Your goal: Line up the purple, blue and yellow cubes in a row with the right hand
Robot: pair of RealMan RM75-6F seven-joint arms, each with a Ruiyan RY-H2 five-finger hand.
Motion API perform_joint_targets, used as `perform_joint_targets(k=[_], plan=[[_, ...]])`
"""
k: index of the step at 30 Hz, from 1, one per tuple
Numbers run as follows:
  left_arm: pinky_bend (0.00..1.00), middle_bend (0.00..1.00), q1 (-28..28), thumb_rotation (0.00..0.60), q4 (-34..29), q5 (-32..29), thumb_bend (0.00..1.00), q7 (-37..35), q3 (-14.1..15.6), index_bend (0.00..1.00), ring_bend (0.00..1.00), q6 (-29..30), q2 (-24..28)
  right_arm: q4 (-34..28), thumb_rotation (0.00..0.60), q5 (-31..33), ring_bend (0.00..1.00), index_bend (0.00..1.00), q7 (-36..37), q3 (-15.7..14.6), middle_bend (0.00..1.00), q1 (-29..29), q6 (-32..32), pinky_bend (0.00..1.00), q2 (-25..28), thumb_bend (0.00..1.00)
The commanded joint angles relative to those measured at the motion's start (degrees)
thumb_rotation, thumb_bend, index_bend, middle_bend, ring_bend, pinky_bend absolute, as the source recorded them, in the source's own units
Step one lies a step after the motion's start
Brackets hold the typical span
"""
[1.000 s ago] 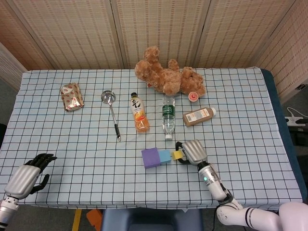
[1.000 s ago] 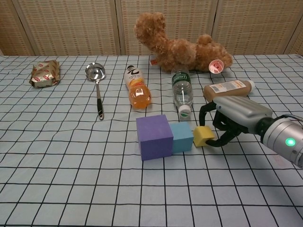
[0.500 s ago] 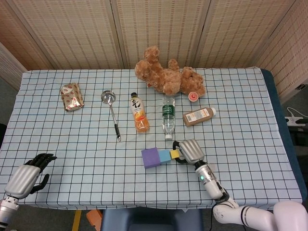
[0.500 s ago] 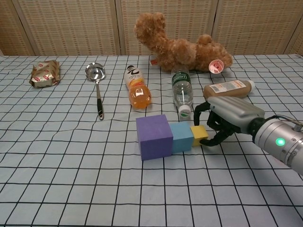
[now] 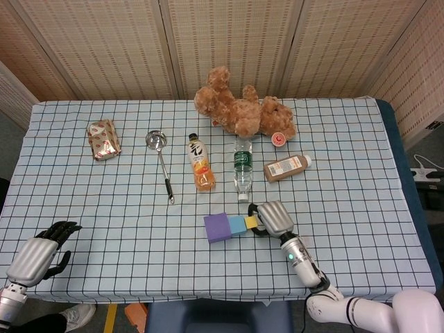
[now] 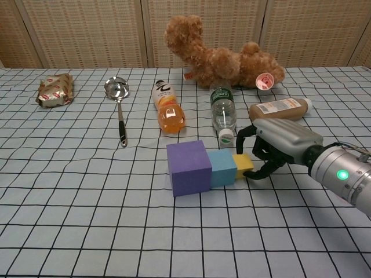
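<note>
On the checked table point(image 6: 69, 231) a brown teddy bear point(image 6: 217, 55) lies along the far side, and nearer in front of it lie a clear water bottle point(image 6: 223, 114), an orange juice bottle point(image 6: 168, 110), a brown sauce bottle point(image 6: 279, 108) and a metal ladle point(image 6: 119, 104), with a foil snack packet point(image 6: 55, 91) off at the far left. Just in front of the water bottle's cap the purple cube point(image 6: 188, 168), the blue cube point(image 6: 223, 168) and the yellow cube point(image 6: 243, 164) sit touching in a row, largest to smallest. The right hand point(image 6: 272, 147) has its dark fingers point(image 6: 261, 171) curled round the yellow cube, gripping it at the row's right end, while the left hand point(image 5: 43, 253) rests at the near left corner, holding nothing, fingers loosely bent and apart.
</note>
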Motion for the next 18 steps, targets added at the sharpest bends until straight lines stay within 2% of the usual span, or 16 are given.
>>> perform_joint_targets(k=[1, 4, 10, 15, 18], plan=[[0.34, 0.14, -0.03, 0.6, 0.02, -0.01, 0.56, 0.02, 0.02, 0.19, 0.11, -0.09, -0.01, -0.06, 0.6, -0.04, 1.0, 0.48, 0.01, -0.12, 0.95, -0.02, -0.09, 1.0, 0.24, 0.13], [0.34, 0.14, -0.07, 0.6, -0.02, 0.02, 0.56, 0.09, 0.05, 0.19, 0.11, -0.19, 0.01, -0.3, 0.6, -0.06, 1.0, 0.38, 0.12, -0.18, 0.95, 0.01, -0.24, 1.0, 0.64, 0.13], [0.34, 0.14, -0.1, 0.6, -0.06, 0.08, 0.56, 0.2, 0.12, 0.19, 0.11, -0.26, 0.01, -1.54, 0.6, -0.56, 1.0, 0.27, 0.63, -0.37, 0.95, -0.15, 0.03, 1.0, 2.0, 0.13], [0.34, 0.14, -0.12, 0.6, -0.16, 0.06, 0.56, 0.22, 0.15, 0.19, 0.11, -0.35, 0.07, -4.6, 0.6, 0.0, 1.0, 0.27, -0.27, -0.49, 0.95, -0.71, 0.2, 1.0, 4.64, 0.13], [0.34, 0.14, -0.08, 0.6, -0.18, 0.11, 0.56, 0.18, 0.14, 0.19, 0.12, -0.22, 0.08, -7.33, 0.6, 1.94, 1.0, 0.33, -3.76, -0.37, 0.95, -1.17, 0.19, 1.0, 6.53, 0.13]])
